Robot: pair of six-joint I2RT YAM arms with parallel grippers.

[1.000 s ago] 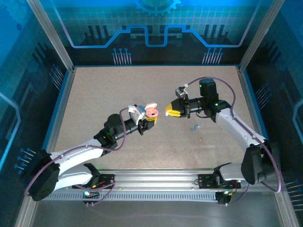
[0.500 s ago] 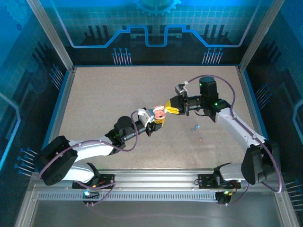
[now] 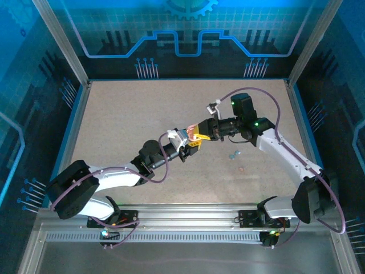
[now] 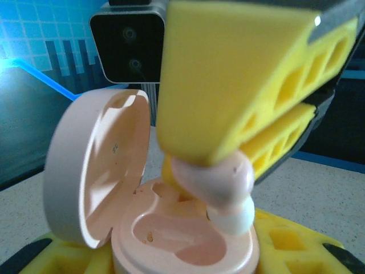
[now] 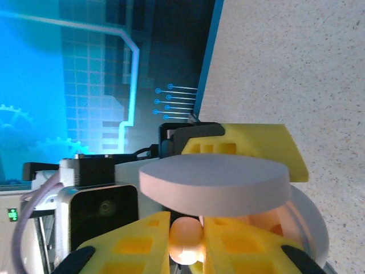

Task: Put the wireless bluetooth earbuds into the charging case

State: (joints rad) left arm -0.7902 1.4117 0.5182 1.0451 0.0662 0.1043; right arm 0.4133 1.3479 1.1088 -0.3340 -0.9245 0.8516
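- Pink charging case [image 4: 171,234]: open, lid upright, aloft mid-scene.
- Pink earbud [image 4: 214,182], whitish tip, pinched by yellow fingers [image 4: 228,85] just above its right socket.
- Pale blue buds [image 3: 232,154] and a pink bud [image 3: 242,169] lie loose, right of centre.

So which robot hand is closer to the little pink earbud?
Right. The right gripper pinches the earbud between its fingers. The left gripper sits just below it, holding the pink case open under the earbud.
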